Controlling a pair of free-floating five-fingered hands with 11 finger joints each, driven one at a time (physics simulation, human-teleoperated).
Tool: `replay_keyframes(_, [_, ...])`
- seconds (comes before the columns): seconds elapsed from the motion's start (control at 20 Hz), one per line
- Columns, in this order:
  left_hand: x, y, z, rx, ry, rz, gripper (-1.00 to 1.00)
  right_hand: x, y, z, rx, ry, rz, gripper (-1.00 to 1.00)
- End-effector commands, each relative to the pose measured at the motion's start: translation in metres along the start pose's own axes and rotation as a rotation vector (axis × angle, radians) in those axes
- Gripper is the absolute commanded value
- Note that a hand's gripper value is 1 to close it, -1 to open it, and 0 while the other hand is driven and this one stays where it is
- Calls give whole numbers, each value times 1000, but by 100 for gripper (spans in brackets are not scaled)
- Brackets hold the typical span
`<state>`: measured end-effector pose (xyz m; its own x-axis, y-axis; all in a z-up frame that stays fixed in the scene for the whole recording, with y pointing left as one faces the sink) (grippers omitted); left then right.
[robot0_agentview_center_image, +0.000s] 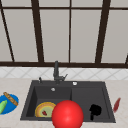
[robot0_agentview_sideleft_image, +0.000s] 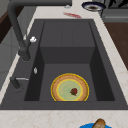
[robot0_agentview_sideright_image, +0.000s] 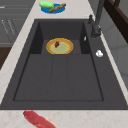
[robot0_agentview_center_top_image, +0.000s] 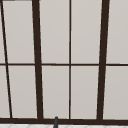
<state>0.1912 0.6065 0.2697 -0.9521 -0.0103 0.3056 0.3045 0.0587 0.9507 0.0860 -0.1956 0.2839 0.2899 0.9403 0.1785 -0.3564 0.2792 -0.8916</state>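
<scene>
A big glossy red ball (robot0_agentview_center_image: 67, 114) sits low in the front view, covering the sink's front edge and the right part of a yellow-rimmed plate (robot0_agentview_center_image: 43, 108). To the ball's right, my right hand (robot0_agentview_center_image: 95, 110) hovers as a dark shape over the sink's shallow right half. The plate (robot0_agentview_sideleft_image: 65, 88) lies flat in the deep left basin with a small red morsel (robot0_agentview_sideleft_image: 74, 91) on it. From the right side the plate (robot0_agentview_sideright_image: 62, 47) and morsel (robot0_agentview_sideright_image: 56, 44) lie at the basin's far end.
The black sink (robot0_agentview_center_image: 75, 85) has a dark faucet (robot0_agentview_center_image: 56, 71) at its back rim. On the left counter a blue plate (robot0_agentview_center_image: 10, 105) carries a green vegetable (robot0_agentview_sideright_image: 46, 4) and a brown loaf (robot0_agentview_sideright_image: 57, 8). A long red item (robot0_agentview_center_image: 116, 104) lies on the right counter. Behind is a window (robot0_agentview_center_top_image: 70, 62).
</scene>
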Motion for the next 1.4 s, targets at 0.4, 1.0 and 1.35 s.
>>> replay_keyframes(0.4, [11,-72,55,28,-48,-22,100,0,0,0,0,0,0,0])
replay_keyframes(1.0, [-20,-147,61,-29,-34,-36,100,0,0,0,0,0,0,0])
replay_keyframes(1.35, [-40,-186,64,28,-21,-69,100,0,0,0,0,0,0,0])
